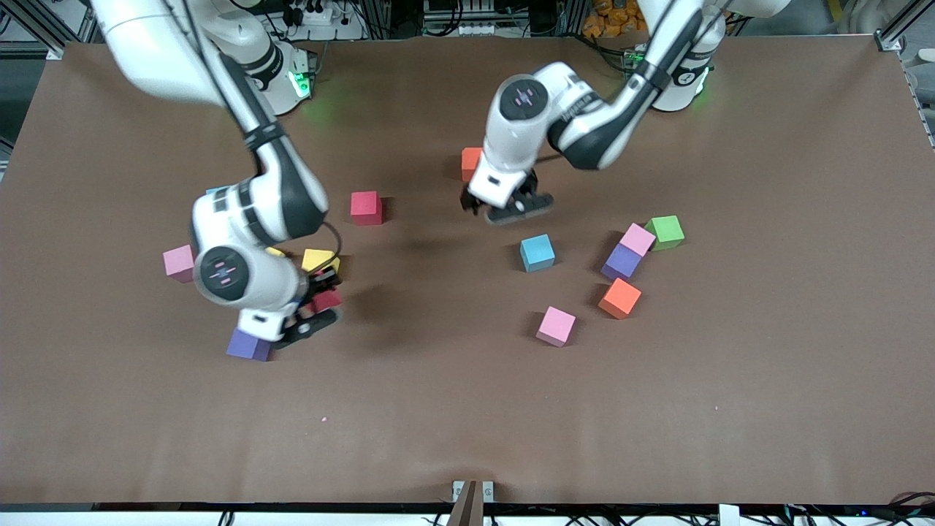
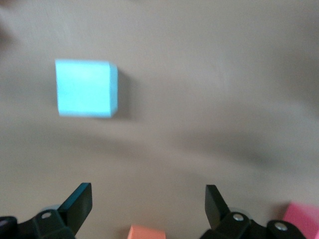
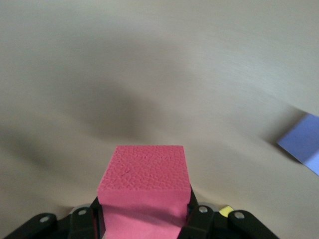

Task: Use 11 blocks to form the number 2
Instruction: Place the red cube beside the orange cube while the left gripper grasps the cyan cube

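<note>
The right end effector (image 3: 144, 219) gripped a red block (image 3: 144, 172) by opposite flat faces; the left end effector (image 1: 505, 206) hung open above the surface (image 1: 438, 409); the foam-like cube looked light, soft, unlikely to slip.

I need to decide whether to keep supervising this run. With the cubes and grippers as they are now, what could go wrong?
The right gripper holds a red cube well above a purple cube and a yellow cube; lowering it could knock them. The left gripper, open, hangs well above the orange cube, too high to nudge it.
</note>
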Available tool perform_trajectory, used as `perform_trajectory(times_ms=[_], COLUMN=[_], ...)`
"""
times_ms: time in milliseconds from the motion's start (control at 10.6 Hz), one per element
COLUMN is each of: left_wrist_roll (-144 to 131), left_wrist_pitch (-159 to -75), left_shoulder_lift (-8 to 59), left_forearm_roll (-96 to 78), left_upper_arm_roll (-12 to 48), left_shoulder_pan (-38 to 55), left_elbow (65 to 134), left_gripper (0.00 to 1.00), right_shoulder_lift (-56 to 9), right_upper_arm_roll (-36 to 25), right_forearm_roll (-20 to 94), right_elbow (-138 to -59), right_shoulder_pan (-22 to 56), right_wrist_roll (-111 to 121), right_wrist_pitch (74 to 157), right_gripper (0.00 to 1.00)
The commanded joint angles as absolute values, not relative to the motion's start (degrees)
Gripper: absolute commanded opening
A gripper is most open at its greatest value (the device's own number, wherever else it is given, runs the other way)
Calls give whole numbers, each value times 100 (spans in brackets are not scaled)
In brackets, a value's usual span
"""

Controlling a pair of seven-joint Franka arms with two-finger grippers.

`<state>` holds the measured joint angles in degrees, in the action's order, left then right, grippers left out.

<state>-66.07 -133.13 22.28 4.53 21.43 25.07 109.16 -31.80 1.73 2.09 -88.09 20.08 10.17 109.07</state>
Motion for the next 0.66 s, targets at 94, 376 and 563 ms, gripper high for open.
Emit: perform_trajectory(times_ms=[94, 376, 563], left_wrist_roll=[-5977, -5985, -5985], left_wrist_pitch=[-13228, -13228, -13184], left_shoulder_lift=[2978, 3426, 3542], left_forearm_roll=[562, 1010, 1028], left_upper_arm_roll=[1969, 1837, 1837], left_shoulder_pan=[2005, 1995, 2004], left_elbow=[10363, 10090, 10151], left_gripper=[100, 100, 100], right_shoulder_lift=[-3068, -3024, -2840], right_upper_arm_roll=[141, 132, 132], right_forearm_roll=[79, -157, -290], right_elbow=[-9052, -9175, -9473], right_shoulder_pan=[2363, 2854, 3154], right_wrist_roll=[2394, 2646, 2646], right_wrist_pitch=[10837, 10846, 10898], right_gripper=[60, 63, 63])
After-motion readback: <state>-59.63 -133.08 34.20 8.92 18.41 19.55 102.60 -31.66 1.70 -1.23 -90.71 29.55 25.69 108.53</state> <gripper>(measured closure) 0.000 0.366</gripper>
